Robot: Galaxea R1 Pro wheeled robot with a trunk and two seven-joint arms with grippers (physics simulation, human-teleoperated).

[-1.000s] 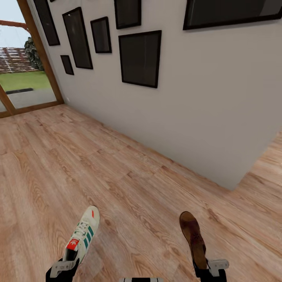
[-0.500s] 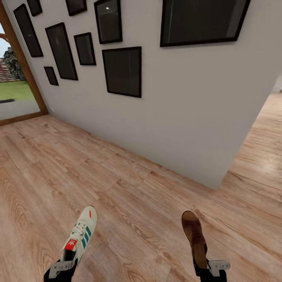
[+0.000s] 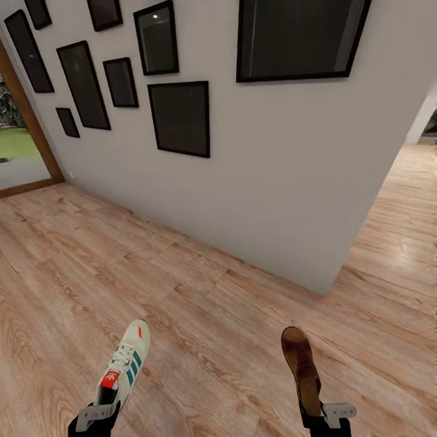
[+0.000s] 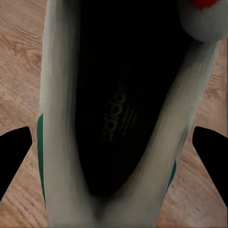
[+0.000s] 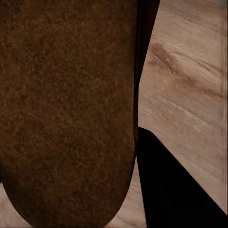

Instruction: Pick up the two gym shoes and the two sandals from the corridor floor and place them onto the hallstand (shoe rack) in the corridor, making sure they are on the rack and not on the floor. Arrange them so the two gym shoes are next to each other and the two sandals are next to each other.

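One gym shoe [image 3: 124, 364], white with green stripes and a red tongue patch, hangs over the corridor floor [image 3: 212, 303] at the lower left, toe pointing away. My left gripper [image 3: 97, 417] is shut on its heel end. In the left wrist view the gym shoe's dark inside [image 4: 118, 109] lies between my black fingertips [image 4: 14, 152]. At the lower right, one dark-brown sandal [image 3: 300, 364] is held by its heel in my right gripper [image 3: 325, 417]. Close up, the sandal's brown surface [image 5: 66, 109] sits against one black finger [image 5: 166, 185]. The hallstand is out of view.
A grey wall [image 3: 273, 182] with several black picture frames [image 3: 180, 118] runs across ahead and ends at a corner [image 3: 328, 285]. Past it on the right, wood floor [image 3: 400, 230] leads on. A wood-framed glass door [image 3: 24, 152] stands at the far left.
The camera has swung to the right: wall, frames and door slid left, and the opening past the wall corner grew. Both grippers keep the same hold on the shoe and sandal.
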